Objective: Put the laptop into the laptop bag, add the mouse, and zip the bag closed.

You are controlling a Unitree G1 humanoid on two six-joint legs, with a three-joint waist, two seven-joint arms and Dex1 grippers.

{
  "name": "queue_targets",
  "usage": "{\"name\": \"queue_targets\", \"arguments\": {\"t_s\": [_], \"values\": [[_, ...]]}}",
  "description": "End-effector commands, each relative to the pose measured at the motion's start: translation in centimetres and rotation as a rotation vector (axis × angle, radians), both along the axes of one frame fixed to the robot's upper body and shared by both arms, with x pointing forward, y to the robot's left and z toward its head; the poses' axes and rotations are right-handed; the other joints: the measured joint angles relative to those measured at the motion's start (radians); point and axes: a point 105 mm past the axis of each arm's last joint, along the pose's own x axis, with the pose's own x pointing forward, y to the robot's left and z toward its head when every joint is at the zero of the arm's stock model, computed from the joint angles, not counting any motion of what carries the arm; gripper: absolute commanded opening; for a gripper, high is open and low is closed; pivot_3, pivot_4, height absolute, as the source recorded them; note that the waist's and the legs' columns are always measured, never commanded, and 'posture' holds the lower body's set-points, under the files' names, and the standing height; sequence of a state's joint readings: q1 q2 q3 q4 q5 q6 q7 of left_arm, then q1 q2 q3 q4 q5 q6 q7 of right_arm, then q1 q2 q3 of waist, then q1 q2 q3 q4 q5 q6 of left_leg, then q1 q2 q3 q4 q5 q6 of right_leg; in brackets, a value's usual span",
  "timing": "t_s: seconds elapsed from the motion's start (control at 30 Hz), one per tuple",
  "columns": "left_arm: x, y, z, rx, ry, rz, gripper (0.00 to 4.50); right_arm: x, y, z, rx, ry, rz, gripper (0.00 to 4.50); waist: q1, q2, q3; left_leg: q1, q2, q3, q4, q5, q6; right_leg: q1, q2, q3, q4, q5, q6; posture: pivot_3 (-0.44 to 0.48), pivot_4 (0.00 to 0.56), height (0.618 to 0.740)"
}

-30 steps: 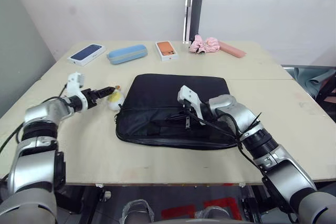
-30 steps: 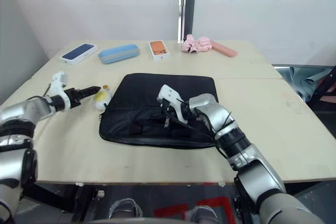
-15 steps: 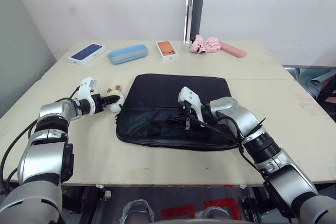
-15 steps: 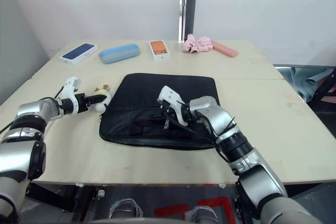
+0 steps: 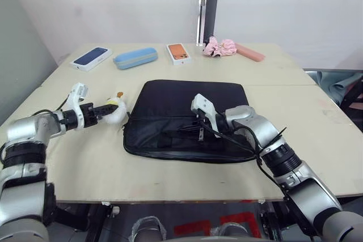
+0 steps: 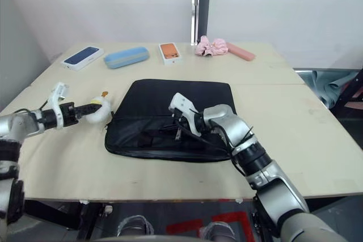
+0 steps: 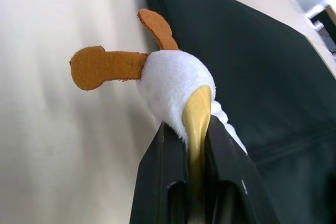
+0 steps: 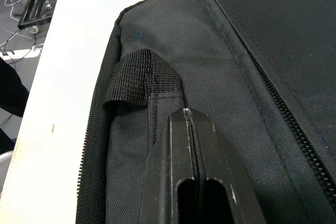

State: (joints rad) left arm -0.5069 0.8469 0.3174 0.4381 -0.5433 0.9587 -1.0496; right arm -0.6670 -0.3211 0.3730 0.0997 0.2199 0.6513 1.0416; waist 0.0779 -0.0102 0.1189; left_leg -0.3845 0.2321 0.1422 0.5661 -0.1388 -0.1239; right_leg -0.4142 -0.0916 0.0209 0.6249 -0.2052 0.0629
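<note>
The black laptop bag (image 5: 181,106) lies flat in the middle of the table. My right gripper (image 5: 201,131) rests on its top near the front zipper edge, shut with nothing between its fingers; in the right wrist view its fingers (image 8: 173,145) press together beside a webbing loop (image 8: 131,80). Just left of the bag, my left gripper (image 5: 108,110) is shut on a white-and-yellow plush toy (image 5: 117,111); the left wrist view shows the fingers (image 7: 163,166) pinching the toy's yellow part (image 7: 195,114). The laptop and the mouse are out of view.
Along the far edge stand a dark-blue phone box (image 5: 89,58), a light-blue oval case (image 5: 135,58), an orange phone box (image 5: 178,52), a pink cloth (image 5: 221,47) and a pink strip (image 5: 250,53). Bare table (image 5: 317,117) lies right of the bag.
My left gripper came in open to the plush toy and shut on it beside the bag's left edge. The right gripper stayed shut on the bag.
</note>
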Motion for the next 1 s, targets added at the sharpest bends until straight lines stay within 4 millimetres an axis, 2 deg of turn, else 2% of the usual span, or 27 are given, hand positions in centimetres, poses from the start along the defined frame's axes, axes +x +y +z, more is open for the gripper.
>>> {"name": "queue_targets", "arguments": {"t_s": [0.03,0.27,0.57,0.7,0.8,0.9,1.0], "values": [[-2.8,0.3,2.5,0.057,-0.063,-0.105,0.01,0.3,-1.1,-2.5,-0.077,0.063,-0.056,0.0,-0.005,0.0,0.0,0.0,0.0,0.0,-0.001,0.0,0.0,0.0,0.0,0.0,0.0,0.0,0.0,0.0,0.15,0.74],[-4.7,1.6,2.3,0.134,-0.022,-0.123,0.01,0.4,-0.9,-2.3,-0.058,0.063,-0.059,0.0,-0.004,0.001,0.0,0.001,0.0,0.0,-0.006,0.0,0.0,-0.002,0.0,0.0,-0.002,0.0,0.0,0.0,0.15,0.74],[-8.7,2.0,-1.4,0.266,0.139,-0.257,0.01,0.2,-1.2,-2.4,-0.062,0.068,-0.058,0.0,-0.02,0.0,0.0,0.0,0.0,0.003,-0.011,0.0,-0.001,-0.003,0.002,0.001,-0.01,0.0,0.0,0.0,0.15,0.74],[-9.2,2.2,-2.2,0.26,0.16,-0.255,0.01,0.1,-1.1,-2.4,-0.062,0.068,-0.059,0.0,-0.021,0.0,0.0,0.0,0.0,0.003,-0.012,0.0,-0.001,-0.003,0.002,0.001,-0.01,0.0,0.0,0.0,0.15,0.74],[-10.3,0.4,-2.2,0.226,0.16,-0.334,0.01,-0.1,-1.1,-2.6,-0.065,0.075,-0.054,0.0,-0.022,0.0,0.0,0.0,0.0,0.003,-0.012,0.0,-0.001,-0.003,0.002,0.001,-0.01,0.0,0.0,0.0,0.15,0.74],[-12.6,-1.9,-4.2,0.301,0.195,-0.495,0.01,-0.2,-1.0,-2.7,-0.067,0.076,-0.049,0.0,-0.026,-0.001,0.0,0.0,0.0,0.004,-0.013,0.0,-0.001,-0.003,0.002,0.002,-0.013,0.0,0.0,0.0,0.15,0.74],[-13.2,-2.1,-5.5,0.343,0.213,-0.502,0.01,-0.3,-0.7,-2.5,-0.063,0.077,-0.039,0.0,-0.027,0.0,0.0,0.0,0.0,0.005,-0.016,0.0,-0.001,-0.004,0.002,0.002,-0.014,-0.001,-0.001,0.0,0.15,0.74]]}}
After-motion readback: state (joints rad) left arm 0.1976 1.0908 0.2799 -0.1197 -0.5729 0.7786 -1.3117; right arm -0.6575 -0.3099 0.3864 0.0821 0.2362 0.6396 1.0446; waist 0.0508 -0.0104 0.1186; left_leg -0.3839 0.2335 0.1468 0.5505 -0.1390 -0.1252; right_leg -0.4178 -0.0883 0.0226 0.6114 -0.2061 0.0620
